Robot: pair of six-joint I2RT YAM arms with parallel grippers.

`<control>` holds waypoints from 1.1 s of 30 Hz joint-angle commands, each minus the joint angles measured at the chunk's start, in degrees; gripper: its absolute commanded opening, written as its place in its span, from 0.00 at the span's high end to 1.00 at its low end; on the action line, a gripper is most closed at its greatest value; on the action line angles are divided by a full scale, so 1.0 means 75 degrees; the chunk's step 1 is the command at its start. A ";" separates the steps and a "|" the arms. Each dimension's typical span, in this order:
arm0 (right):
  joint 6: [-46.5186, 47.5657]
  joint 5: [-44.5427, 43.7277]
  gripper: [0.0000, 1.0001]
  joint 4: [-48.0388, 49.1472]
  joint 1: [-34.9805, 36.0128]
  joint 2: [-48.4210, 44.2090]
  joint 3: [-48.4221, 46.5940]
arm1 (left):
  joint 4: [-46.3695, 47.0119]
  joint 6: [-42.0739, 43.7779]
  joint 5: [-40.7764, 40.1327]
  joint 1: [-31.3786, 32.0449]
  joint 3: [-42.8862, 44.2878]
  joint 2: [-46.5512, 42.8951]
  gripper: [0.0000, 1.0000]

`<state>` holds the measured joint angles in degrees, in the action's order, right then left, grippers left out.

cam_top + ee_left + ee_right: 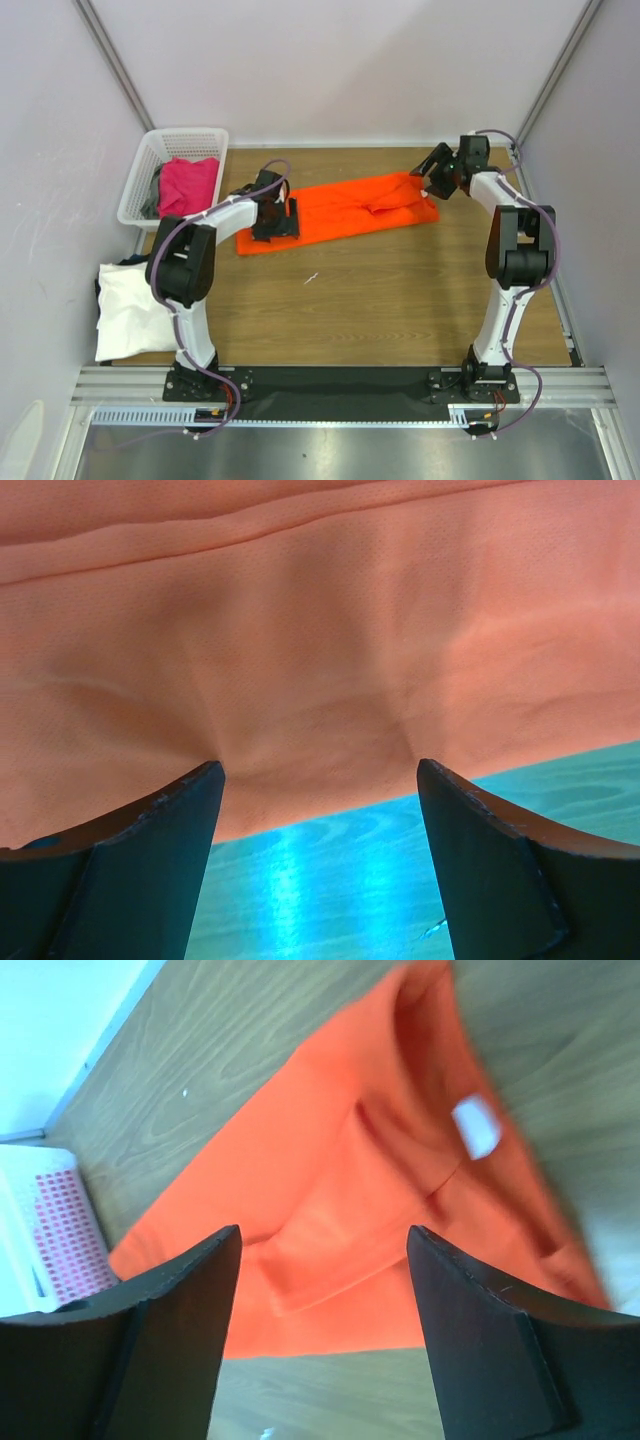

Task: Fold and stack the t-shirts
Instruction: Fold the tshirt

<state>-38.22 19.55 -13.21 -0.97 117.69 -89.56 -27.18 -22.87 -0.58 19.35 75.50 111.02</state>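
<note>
The orange t-shirt (pixel 350 210) lies flat on the far half of the counter (pixel 400 300), already narrowed into a long band. Its long axis runs slantwise from the near left to the far right. The neck end (a white label (pixel 476 1126) shows inside the collar) points toward the right arm, and the hem end points toward the left arm. The left pincer (pixel 275 218) is down at the hem end, released, its jaws spread astride the band's near edge with cloth lying nearly flat between them. The right pincer (pixel 437 175) hangs over the neck end, likewise released and holding nothing. The step in hand is probably a crosswise fold, end onto end. To do it well, each pincer should bite every layer at its edge, not just the top one. The carried end should then travel along the band's axis so the edges land square. Whether the left fingertips press the cloth or only touch it, the wrist view is too close to tell.
</note>
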 commanded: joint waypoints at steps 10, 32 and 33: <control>-0.2919 -0.1365 0.10 0.1386 0.0657 -0.1232 0.2074 | -0.0513 0.0308 -0.0146 -0.0014 0.1300 -0.1057 0.01; -0.3236 -0.2220 0.03 0.1679 0.0985 -0.0517 0.1805 | -0.0630 0.0343 0.0370 -0.0611 0.1429 -0.1631 0.00; -0.3236 -0.2243 0.03 0.1680 0.0997 -0.0412 0.1781 | -0.0630 0.0343 0.0370 -0.0623 0.1394 -0.1631 0.00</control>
<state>-61.58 4.84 -2.85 5.91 113.69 -75.35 -32.29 -21.37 0.54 15.18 84.23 101.93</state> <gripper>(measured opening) 0.967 0.996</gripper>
